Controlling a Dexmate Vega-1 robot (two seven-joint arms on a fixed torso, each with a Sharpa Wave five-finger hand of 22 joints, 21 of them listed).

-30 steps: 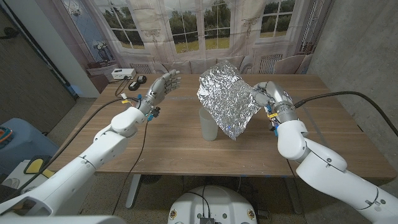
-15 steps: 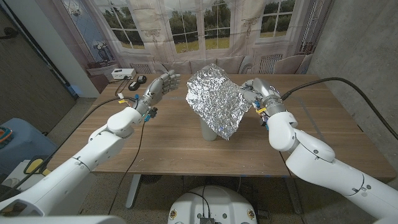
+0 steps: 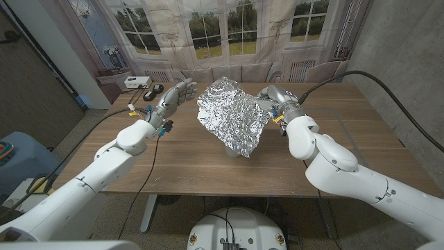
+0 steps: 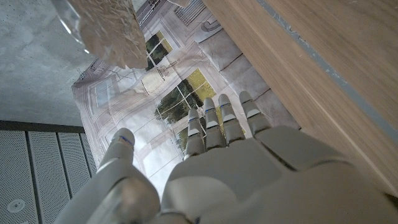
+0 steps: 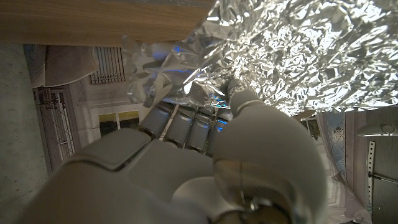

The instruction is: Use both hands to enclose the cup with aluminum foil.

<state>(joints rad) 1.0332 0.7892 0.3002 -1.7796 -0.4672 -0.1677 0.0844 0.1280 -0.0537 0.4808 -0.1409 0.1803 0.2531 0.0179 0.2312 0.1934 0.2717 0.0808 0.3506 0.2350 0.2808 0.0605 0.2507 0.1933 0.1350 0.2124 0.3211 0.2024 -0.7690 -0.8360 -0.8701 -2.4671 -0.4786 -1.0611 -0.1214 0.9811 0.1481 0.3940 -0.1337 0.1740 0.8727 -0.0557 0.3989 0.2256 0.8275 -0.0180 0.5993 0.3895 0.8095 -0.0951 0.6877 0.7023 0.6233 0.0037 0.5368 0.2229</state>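
While the wooden bench (image 3: 173, 156) carries the scene, a crumpled foil (image 3: 232, 118) sheet hangs above its middle, held in the air over the cup (image 3: 236, 152), whose lower part peeks out under the foil's low edge. Right of the foil, the right hand (image 3: 272, 99) pinches the sheet's edge; the right wrist view shows its fingers (image 5: 186, 124) closed on a fold of foil (image 5: 292, 50). Left of the foil, apart from it, the left hand (image 3: 175, 96) hovers released, fingers (image 4: 217, 121) spread, holding nothing. Beyond the left hand, a small white box (image 3: 137, 82) sits at the bench's far edge.
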